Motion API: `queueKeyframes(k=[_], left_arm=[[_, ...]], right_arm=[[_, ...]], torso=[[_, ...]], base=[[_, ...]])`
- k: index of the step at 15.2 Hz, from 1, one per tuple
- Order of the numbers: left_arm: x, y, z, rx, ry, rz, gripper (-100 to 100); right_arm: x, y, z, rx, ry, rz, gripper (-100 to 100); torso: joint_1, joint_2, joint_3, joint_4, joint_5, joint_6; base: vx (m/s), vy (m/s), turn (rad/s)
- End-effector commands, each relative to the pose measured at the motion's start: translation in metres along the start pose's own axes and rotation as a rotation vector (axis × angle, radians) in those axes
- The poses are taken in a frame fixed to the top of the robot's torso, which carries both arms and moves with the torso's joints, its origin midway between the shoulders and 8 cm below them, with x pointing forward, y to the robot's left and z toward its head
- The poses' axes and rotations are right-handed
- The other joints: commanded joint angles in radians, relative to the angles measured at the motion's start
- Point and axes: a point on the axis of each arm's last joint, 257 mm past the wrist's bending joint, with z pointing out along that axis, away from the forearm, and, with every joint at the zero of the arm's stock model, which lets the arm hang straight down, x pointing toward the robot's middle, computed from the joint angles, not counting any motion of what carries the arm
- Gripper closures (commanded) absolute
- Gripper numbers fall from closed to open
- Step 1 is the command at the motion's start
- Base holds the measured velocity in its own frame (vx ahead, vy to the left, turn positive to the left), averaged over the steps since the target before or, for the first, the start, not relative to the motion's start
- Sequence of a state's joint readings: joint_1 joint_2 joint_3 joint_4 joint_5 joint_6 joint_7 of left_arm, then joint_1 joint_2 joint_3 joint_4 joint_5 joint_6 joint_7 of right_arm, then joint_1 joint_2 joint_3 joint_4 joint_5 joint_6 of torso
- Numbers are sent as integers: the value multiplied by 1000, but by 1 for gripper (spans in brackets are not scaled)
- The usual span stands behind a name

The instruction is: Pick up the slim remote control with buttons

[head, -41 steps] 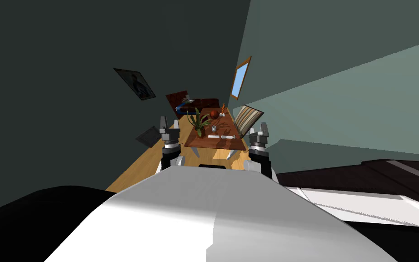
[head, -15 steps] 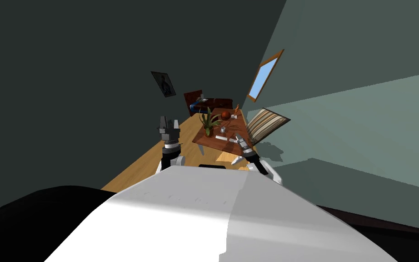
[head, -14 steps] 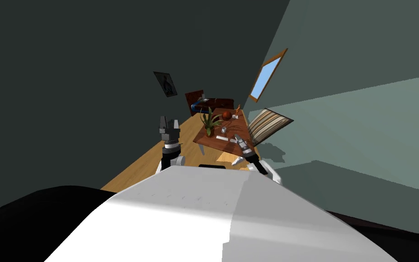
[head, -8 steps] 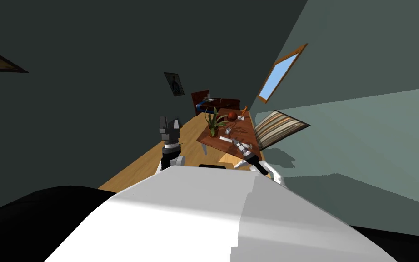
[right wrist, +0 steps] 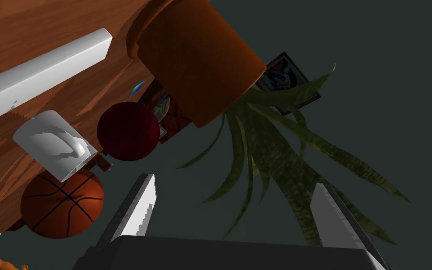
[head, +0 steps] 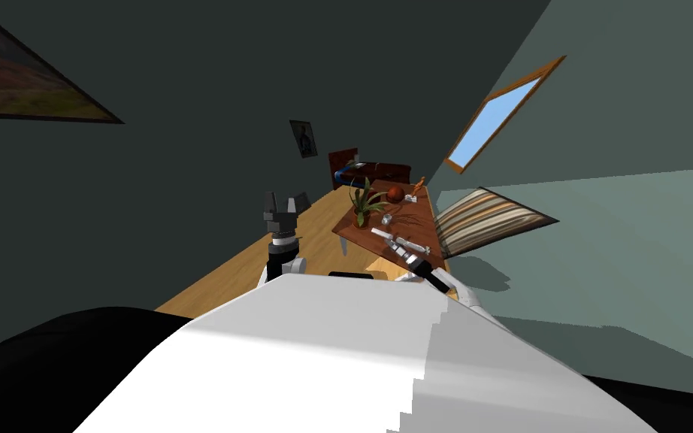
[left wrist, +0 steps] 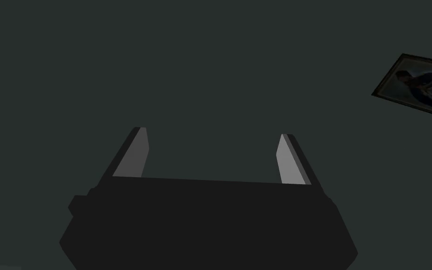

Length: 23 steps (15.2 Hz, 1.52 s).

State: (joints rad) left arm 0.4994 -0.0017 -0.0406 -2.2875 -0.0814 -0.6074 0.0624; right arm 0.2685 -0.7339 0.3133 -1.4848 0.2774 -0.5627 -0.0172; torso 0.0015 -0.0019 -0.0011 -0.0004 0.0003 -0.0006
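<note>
Remote control [right wrist: 41,77]: a slim, plain white bar lying flat on the brown wooden table [right wrist: 32,23], near its close edge. No buttons can be made out. In the head view it lies just beside the right gripper [head: 396,242], at that gripper's 10 o'clock. A second white bar [head: 418,248] lies to the gripper's right.

Expected handling: light, rigid and smooth-cased, so likely to slide on the wood. Recommended hold: across the narrow width at mid-length, one finger on each long side. The low profile probably requires the fingertips to come down to the table surface.

Right gripper: fingers spread wide, nothing between them. Left gripper [head: 283,199]: raised at 9 o'clock of the right one, well apart from the table, fingers spread and empty.

Containers, near to far:
- Small white cup [right wrist: 53,145], at 12 o'clock of the remote control. Its contents cannot be told.
- Reddish-brown plant pot [right wrist: 196,61], standing near one end of the remote control. It holds a plant with long green leaves [right wrist: 266,154].

Beyond the cup sit a dark red sphere [right wrist: 128,131] and a basketball [right wrist: 63,204].
</note>
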Motion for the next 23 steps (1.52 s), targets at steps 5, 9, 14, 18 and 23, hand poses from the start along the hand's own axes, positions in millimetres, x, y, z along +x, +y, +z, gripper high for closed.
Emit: queueKeyframes(k=[5, 9, 14, 18, 23], left_arm=[[0, 0, 0, 0, 0, 0, 0], [0, 0, 0, 0, 0, 0, 0], [0, 0, 0, 0, 0, 0, 0], [0, 0, 0, 0, 0, 0, 0], [0, 0, 0, 0, 0, 0, 0]], right_arm=[[30, -48, -26, 78, 160, -93, -100], [41, -81, -47, 140, 233, -128, -100], [49, -104, -67, 182, 301, -166, -100], [54, -124, -87, 220, 367, -203, -100], [58, -178, -147, 343, 504, -266, -100]], torso=[[0, 0, 0, 0, 0, 1], [0, 0, 0, 0, 0, 0], [0, 1, 1, 0, 0, 0], [-1, 1, 1, 0, 0, 1], [0, 0, 0, 0, 0, 1]], base=[[17, 18, 166], [18, 19, 212], [12, 12, 122], [12, 7, 55], [27, 21, 266]])
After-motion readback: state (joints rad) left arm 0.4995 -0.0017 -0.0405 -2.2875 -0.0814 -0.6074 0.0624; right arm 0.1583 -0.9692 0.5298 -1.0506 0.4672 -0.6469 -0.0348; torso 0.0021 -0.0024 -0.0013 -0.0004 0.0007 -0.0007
